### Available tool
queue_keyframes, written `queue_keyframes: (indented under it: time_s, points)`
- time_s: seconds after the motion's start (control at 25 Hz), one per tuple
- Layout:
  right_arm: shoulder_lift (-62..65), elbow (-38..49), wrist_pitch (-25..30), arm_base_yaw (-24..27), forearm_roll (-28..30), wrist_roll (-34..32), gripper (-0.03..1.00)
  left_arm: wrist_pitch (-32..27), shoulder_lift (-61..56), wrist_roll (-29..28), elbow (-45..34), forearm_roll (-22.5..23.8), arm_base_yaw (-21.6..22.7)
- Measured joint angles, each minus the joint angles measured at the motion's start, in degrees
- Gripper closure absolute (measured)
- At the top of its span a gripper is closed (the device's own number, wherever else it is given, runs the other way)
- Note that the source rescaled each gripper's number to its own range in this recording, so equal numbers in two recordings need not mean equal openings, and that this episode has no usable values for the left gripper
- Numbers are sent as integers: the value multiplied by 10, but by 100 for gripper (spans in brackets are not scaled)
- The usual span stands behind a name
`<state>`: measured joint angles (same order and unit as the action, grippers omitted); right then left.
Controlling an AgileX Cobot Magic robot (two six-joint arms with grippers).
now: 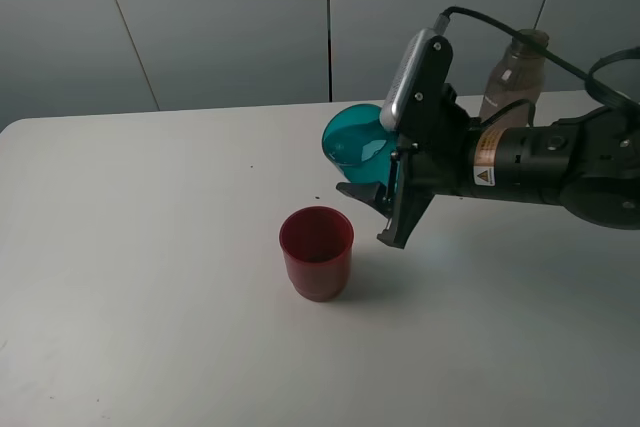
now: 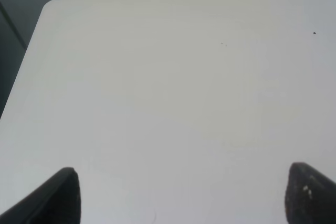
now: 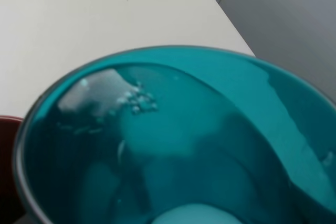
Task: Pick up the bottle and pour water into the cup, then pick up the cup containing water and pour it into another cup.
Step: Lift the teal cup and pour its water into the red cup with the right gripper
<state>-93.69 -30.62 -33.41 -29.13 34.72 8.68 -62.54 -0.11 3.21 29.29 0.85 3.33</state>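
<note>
Right gripper (image 1: 385, 197) clamped on teal cup (image 1: 355, 142), held off the table (image 1: 150, 247) and tipped sideways, mouth facing red cup (image 1: 316, 247) nearby below; probably set to pour. Water inside. Bottle (image 1: 515, 77) upright behind arm, out of the way. Left gripper (image 2: 184, 198) spread, idle.

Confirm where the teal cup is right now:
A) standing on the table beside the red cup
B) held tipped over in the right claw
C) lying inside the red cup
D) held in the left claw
B: the high view shows the teal cup tipped on its side in the grip of the right claw, raised up behind the red cup, while the left claw is open and holds nothing.
</note>
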Motion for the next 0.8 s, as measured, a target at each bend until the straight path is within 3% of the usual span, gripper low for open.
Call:
queue_keyframes:
  time_s: [0.8]
  points:
    - [0,-20,30,0,-13,141,89,0,0,0,0,0,0]
